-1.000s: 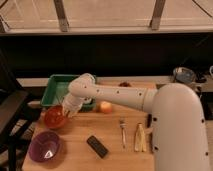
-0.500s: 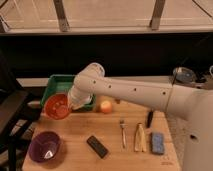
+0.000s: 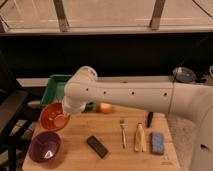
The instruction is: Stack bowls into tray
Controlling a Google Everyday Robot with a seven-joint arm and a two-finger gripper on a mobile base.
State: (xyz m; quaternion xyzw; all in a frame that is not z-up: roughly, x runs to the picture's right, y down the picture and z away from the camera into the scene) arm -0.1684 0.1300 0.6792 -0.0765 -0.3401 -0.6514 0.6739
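Note:
My gripper (image 3: 66, 108) is at the left end of the wooden table, mostly hidden under the white wrist. It is shut on the rim of the orange-red bowl (image 3: 52, 116), which hangs tilted well above the table's left edge. The dark purple bowl (image 3: 45, 146) stands upright on the table's front left corner, below the orange-red one. The green tray (image 3: 56, 89) lies behind the gripper at the table's back left; the arm hides its right part.
On the table are an orange round fruit (image 3: 105, 107), a fork (image 3: 122, 133), a black rectangular block (image 3: 97, 146), a yellow item (image 3: 140, 137), a blue sponge (image 3: 158, 142) and a dark item (image 3: 150, 119). A grey round object (image 3: 182, 74) sits at the back right.
The orange-red bowl went from resting on the table to being lifted and tilted in my gripper. The arm's elbow rose, then the bowl dipped slightly left and down.

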